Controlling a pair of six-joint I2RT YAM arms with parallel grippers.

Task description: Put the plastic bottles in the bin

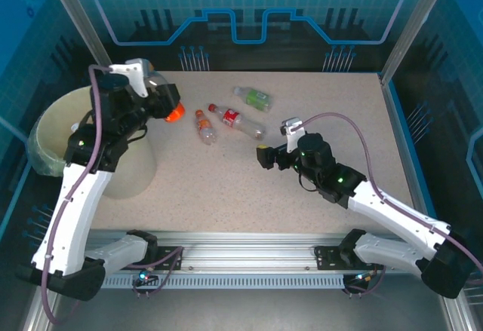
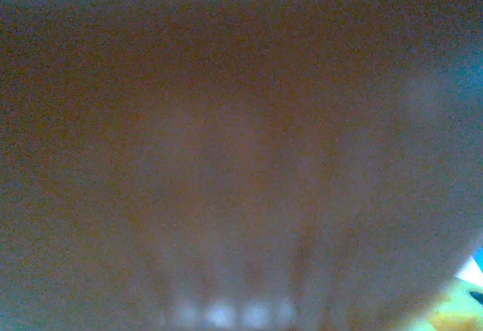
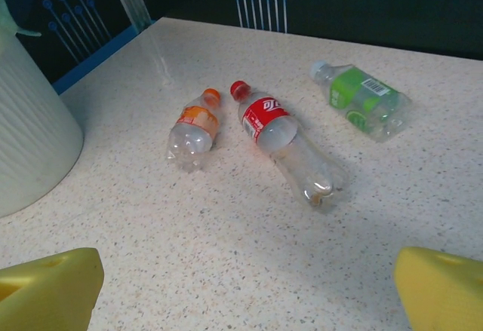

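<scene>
Three plastic bottles lie on the speckled table: an orange-label one (image 1: 204,127) (image 3: 193,129), a red-label one (image 1: 236,121) (image 3: 287,141) and a green-label one (image 1: 253,98) (image 3: 362,99). My left gripper (image 1: 160,97) is raised beside the bin (image 1: 56,139) and shut on a clear bottle with an orange cap (image 1: 175,114). That bottle sits so close to the left wrist camera that the view is a brown blur. My right gripper (image 1: 266,156) hovers well above bare table in front of the red-label bottle. It is open, its yellow fingertips (image 3: 49,289) wide apart, with nothing between them.
The pale ribbed wall of the bin (image 3: 26,142) stands at the table's left edge. Blue panels and metal posts (image 1: 75,14) close in the back and sides. An aluminium rail (image 1: 241,244) runs along the near edge.
</scene>
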